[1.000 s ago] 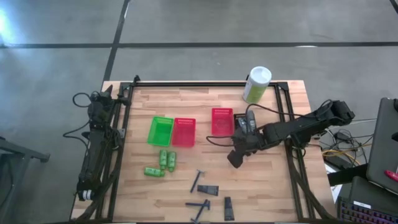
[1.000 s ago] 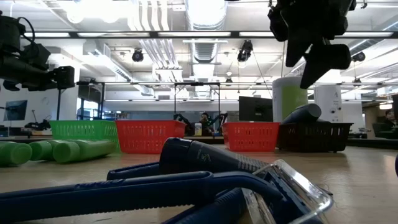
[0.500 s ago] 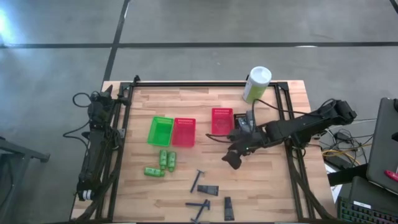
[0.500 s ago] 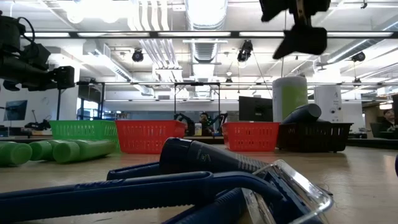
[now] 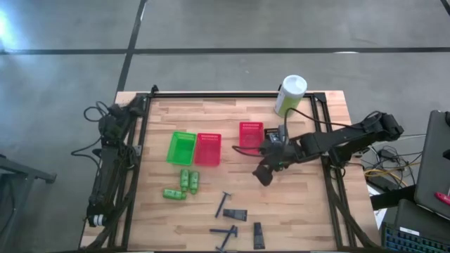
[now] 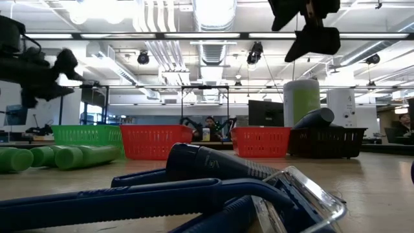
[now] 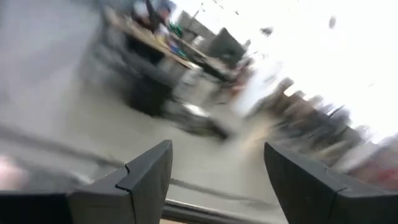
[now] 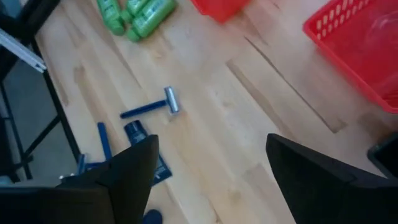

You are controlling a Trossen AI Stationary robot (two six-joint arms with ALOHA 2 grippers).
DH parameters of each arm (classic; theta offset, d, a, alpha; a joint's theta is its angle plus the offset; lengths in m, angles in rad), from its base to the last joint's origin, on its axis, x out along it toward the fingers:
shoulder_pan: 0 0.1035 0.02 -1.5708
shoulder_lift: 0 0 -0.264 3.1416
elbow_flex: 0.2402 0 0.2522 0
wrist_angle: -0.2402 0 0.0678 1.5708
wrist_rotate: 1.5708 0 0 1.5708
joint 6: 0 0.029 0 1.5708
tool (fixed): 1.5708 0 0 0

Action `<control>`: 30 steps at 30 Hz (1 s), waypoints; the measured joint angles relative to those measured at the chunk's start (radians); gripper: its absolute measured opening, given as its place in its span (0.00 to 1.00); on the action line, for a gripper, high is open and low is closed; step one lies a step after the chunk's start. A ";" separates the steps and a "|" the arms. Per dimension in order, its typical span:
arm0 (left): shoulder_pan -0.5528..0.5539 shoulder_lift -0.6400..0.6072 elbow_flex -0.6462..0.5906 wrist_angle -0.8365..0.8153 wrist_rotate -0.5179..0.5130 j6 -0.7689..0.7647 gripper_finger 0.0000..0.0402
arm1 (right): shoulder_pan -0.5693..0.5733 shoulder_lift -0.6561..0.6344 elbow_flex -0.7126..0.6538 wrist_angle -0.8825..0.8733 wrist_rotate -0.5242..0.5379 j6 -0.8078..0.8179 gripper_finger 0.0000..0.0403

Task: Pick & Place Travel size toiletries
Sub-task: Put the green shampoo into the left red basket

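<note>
Razors [image 5: 222, 204] and small tubes [image 5: 235, 216] lie near the table's front edge; light, stiff, best pinched mid-handle. Right gripper [image 5: 264, 173] hovers above, fingers spread, empty. Left gripper [image 7: 214, 180], parked at the table's side, gapes too.

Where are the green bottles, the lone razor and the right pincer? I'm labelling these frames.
green bottles [image 5: 184, 184]: high view, middle of the cluster.
lone razor [image 8: 151, 107]: right wrist view, on its blue handle.
right pincer [image 5: 264, 176]: high view, between its open fingertips.
</note>
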 joint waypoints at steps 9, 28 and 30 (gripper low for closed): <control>-0.001 0.000 0.022 0.095 0.139 -0.594 0.65 | 0.000 -0.002 -0.005 -0.005 -0.002 -0.009 0.66; -0.174 0.543 0.790 -0.784 0.233 0.498 0.65 | -0.040 -0.002 -0.006 -0.038 0.001 -0.080 0.64; -0.261 0.560 0.783 -0.812 0.236 0.497 0.65 | -0.051 -0.002 -0.006 -0.038 0.001 -0.101 0.65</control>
